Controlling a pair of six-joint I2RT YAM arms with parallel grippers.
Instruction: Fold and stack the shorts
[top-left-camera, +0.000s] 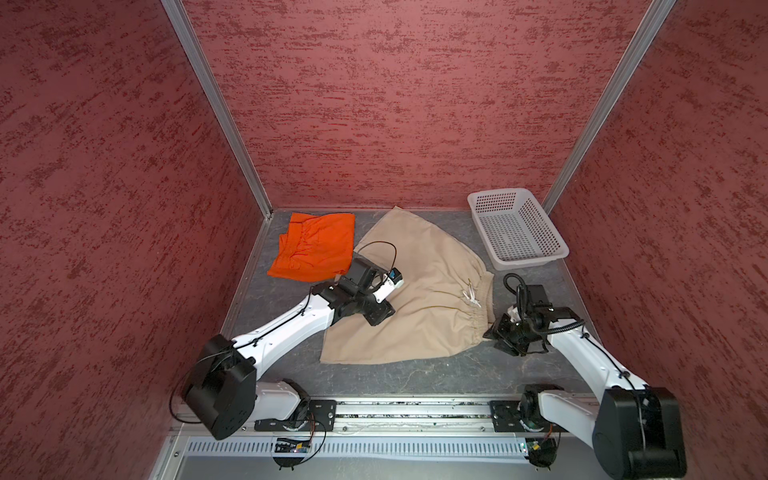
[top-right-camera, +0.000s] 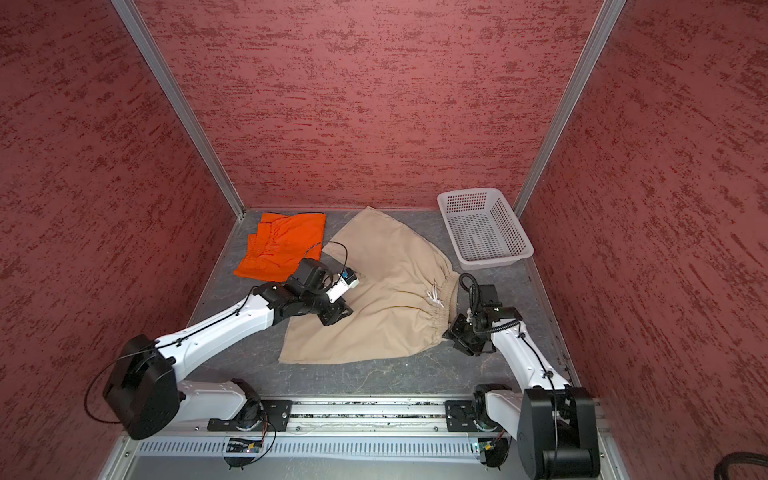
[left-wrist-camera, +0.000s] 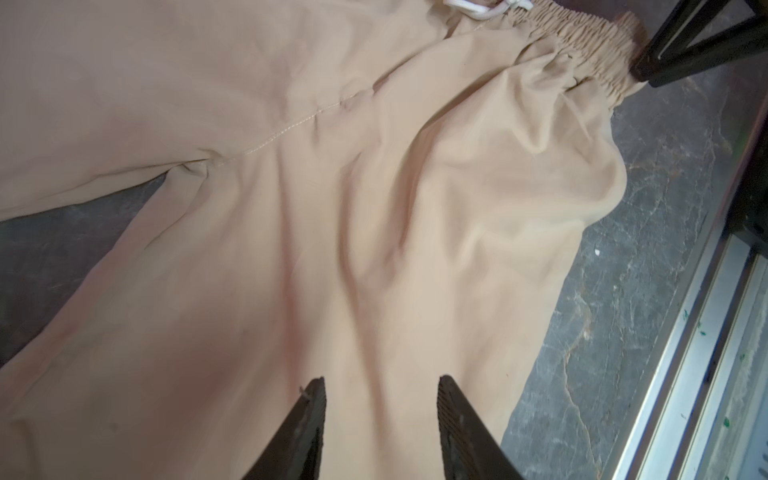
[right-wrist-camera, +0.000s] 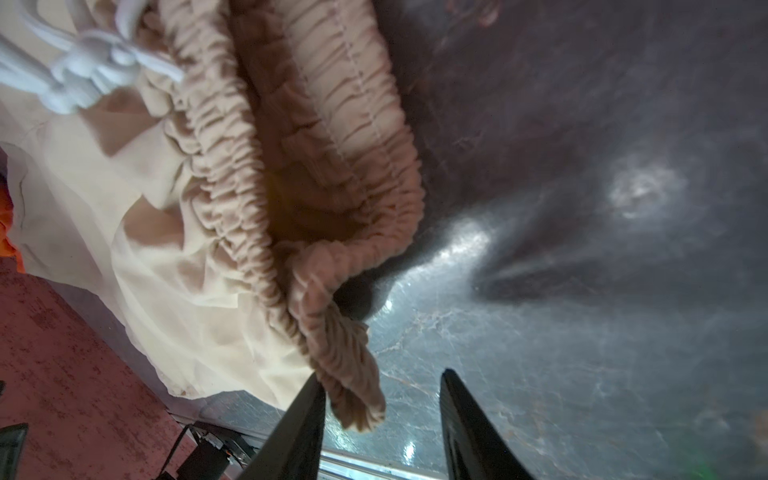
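Across the middle of the grey counter (top-left-camera: 415, 378) in both top views, the beige shorts (top-left-camera: 419, 291) lie spread flat, and how they lie decides your next move: their long axis runs from the gathered waistband (top-left-camera: 484, 320) at centre right to the two legs on the left, one leg pointing to the upper middle of the frame, one to the lower left. At upper right the white basket (top-left-camera: 536, 220) stands apart from them; at upper left the orange shorts (top-left-camera: 316, 249) rest folded, just beside the upper beige leg. Your left fingers (left-wrist-camera: 382, 380) are spread above the lower leg, cloth beneath them and nothing pinched. Your right fingers (right-wrist-camera: 382, 374) are spread as well; the lower end of the waistband lies between them, touching one finger only, so this arm is the nearer to the waist. Likely you will carry the lower half over the upper, creasing along that right-to-left axis; mind the white drawstring (top-left-camera: 471, 297) at the waist's middle.
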